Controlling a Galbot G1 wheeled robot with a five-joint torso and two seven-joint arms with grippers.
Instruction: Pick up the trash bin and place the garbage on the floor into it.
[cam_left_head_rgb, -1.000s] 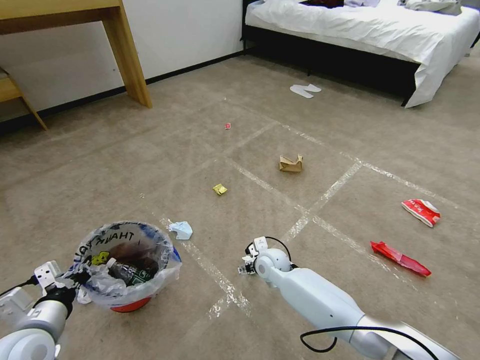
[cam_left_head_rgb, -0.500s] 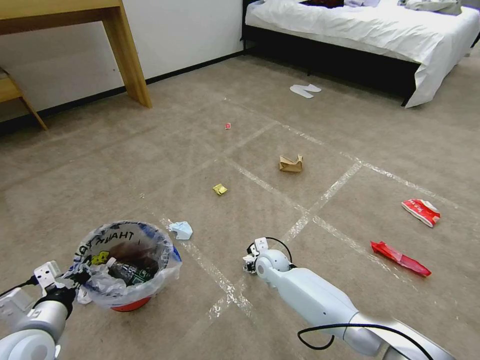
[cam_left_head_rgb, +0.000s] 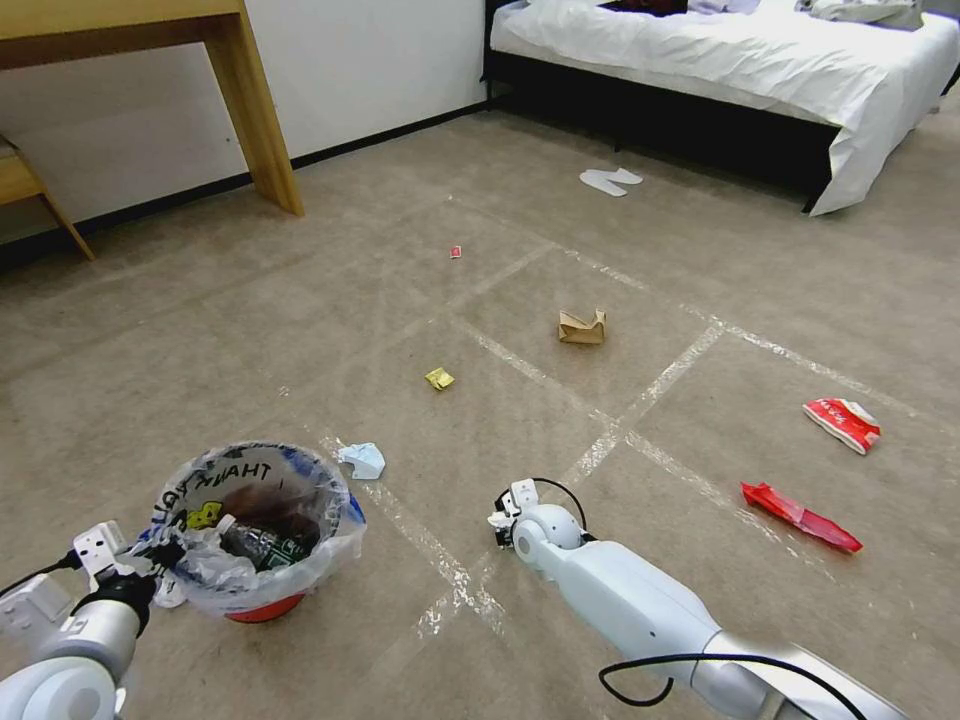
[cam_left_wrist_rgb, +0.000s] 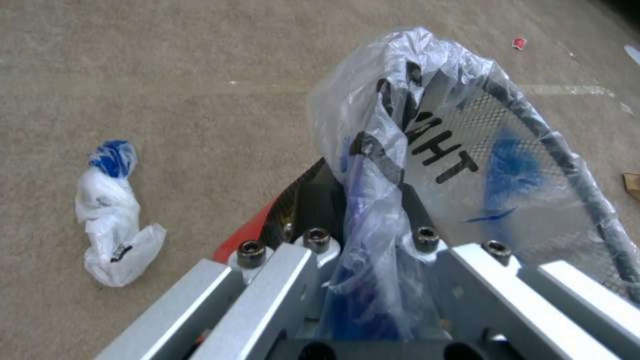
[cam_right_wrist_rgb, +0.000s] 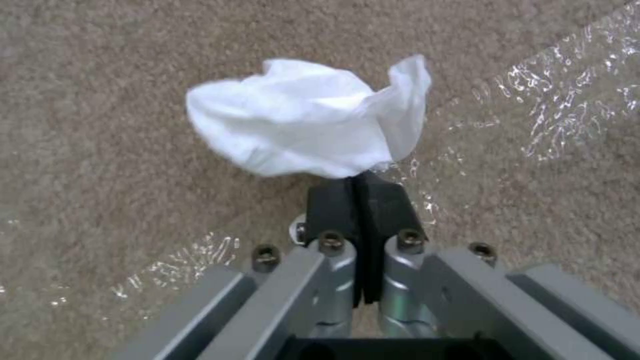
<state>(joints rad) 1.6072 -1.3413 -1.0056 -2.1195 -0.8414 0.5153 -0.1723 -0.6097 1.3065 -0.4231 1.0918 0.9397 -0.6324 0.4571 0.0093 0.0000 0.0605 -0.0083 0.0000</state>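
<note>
Left gripper (cam_left_wrist_rgb: 363, 220) clamped on bagged rim of trash bin (cam_left_head_rgb: 262, 528), bin low at robot's left over floor (cam_left_head_rgb: 300, 330). Right gripper (cam_right_wrist_rgb: 355, 192) pinched closed on crumpled white tissue (cam_right_wrist_rgb: 307, 122), near tape crossing. Around: blue-white tissue (cam_left_head_rgb: 362, 460) just beside bin, yellow scrap (cam_left_head_rgb: 439, 378), brown paper bag (cam_left_head_rgb: 582, 327), red wrappers (cam_left_head_rgb: 800, 516) well apart right. Nothing between gripper and bin.

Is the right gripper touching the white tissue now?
Touching. In the right wrist view, the right gripper has its black fingertips shut on the lower edge of the white tissue.
</note>
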